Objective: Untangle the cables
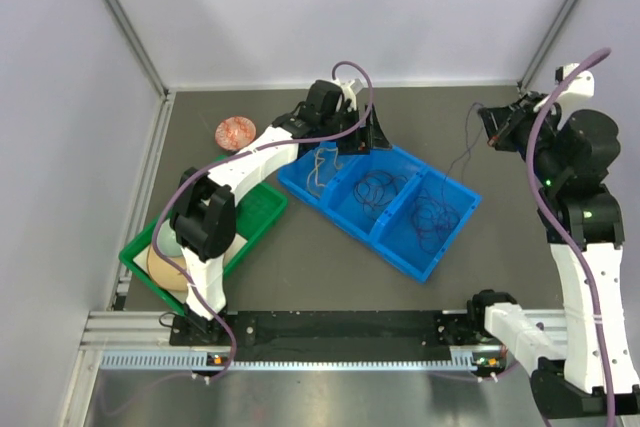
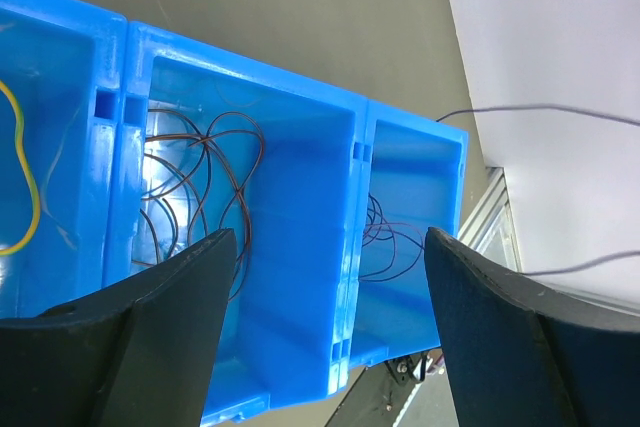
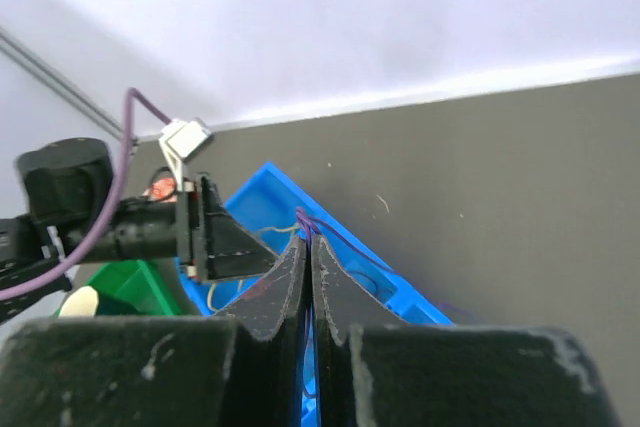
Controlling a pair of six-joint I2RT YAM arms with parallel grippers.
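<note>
Cable [image 3: 340, 237] pinched between touching fingertips [image 3: 292, 259] of right gripper [image 3: 310, 243]

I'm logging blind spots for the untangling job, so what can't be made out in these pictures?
Top view: the left arm covers much of the green tray.
Left wrist: the yellow cable runs off the left edge.
Right wrist: the right gripper, shut on the purple cable, hides its lower run.

Dark grey tabletop [image 1: 322, 269], pale walls [image 1: 350, 7]
</note>
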